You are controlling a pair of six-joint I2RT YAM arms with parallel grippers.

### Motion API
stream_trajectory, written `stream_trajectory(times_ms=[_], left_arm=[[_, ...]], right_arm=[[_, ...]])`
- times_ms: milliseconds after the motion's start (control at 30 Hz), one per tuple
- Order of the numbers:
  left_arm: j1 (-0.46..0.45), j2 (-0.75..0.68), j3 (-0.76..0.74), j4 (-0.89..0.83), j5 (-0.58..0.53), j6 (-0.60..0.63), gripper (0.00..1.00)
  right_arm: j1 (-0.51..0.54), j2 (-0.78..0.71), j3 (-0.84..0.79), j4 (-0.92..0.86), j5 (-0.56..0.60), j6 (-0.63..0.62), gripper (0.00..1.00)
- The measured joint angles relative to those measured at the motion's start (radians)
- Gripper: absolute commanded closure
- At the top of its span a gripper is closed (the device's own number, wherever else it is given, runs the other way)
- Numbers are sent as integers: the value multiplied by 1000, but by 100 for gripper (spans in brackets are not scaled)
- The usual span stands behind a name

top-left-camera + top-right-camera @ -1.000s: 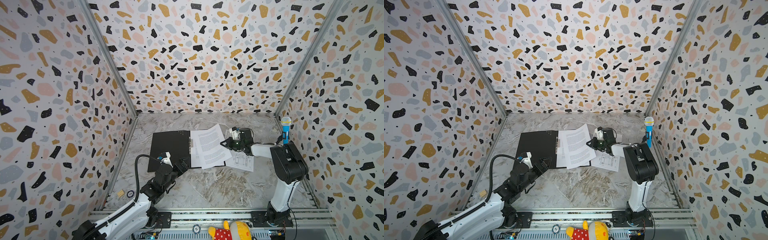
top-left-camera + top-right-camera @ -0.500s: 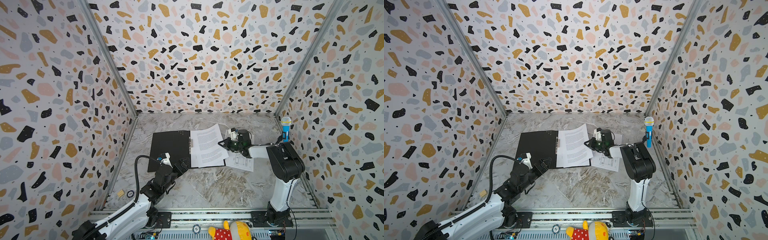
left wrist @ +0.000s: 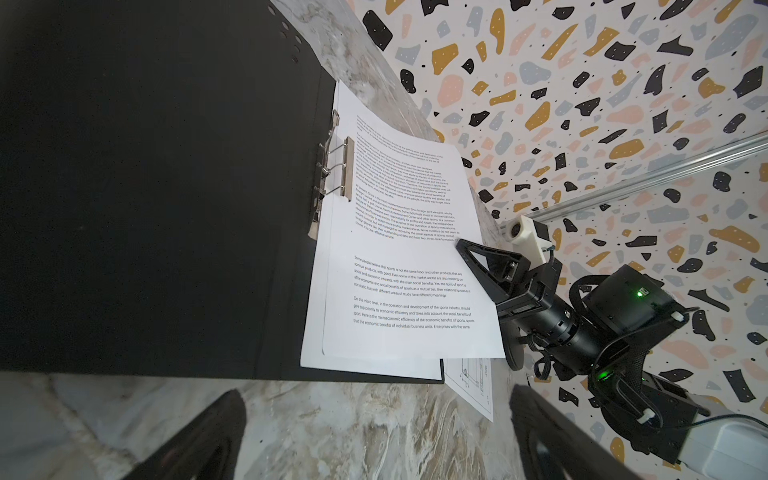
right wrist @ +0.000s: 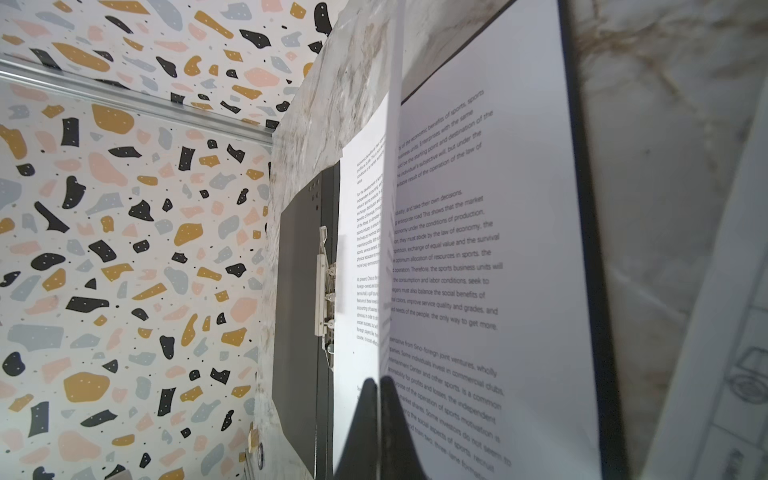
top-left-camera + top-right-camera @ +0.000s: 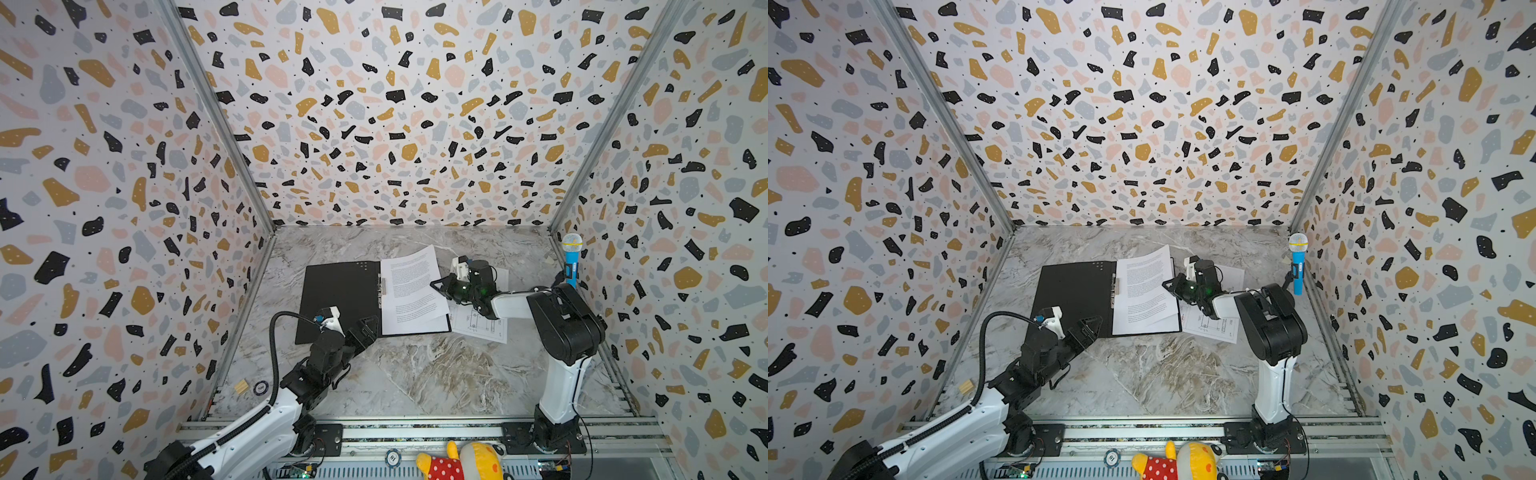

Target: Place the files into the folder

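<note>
The folder (image 5: 340,299) lies wide open on the bench (image 5: 415,374), black inside facing up, its metal clip (image 5: 381,286) running along the spine. And there's the right claw (image 5: 436,286), right at the folder's right edge, tips pressed together on the outer margin of the top text sheet (image 5: 409,282). The right wrist view shows it plainly: the claw nips that page edge, and the page curls up off the second text sheet (image 4: 478,249) beneath. Both printed pages sit on the folder's right half, inner edges up by the clip. The top one is skewed, with its far corner poking past the folder's far edge. The drawing sheet (image 5: 478,326) is outside, flat on the bench just beside the folder's right edge, partly hidden under the right arm. Down at the folder's near edge, close to the spine, the left claw (image 5: 365,328) hangs with fingers spread wide, nothing between them, bare bench showing in the gap.
</note>
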Motion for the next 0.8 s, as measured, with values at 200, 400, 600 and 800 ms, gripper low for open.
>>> stream_trajectory(times_ms=[200,400,600,800], left_arm=[[0,0,0,2,0,0,1],[0,-1,0,2,0,0,1],[0,-1,-1,3,0,0,0],[0,-1,-4,3,0,0,1]], right_arm=[[5,5,-8,19,16,27,100],[15,5,-13,30,17,38,100],[23,5,-24,37,17,43,100],[24,4,-40,43,23,53,100]])
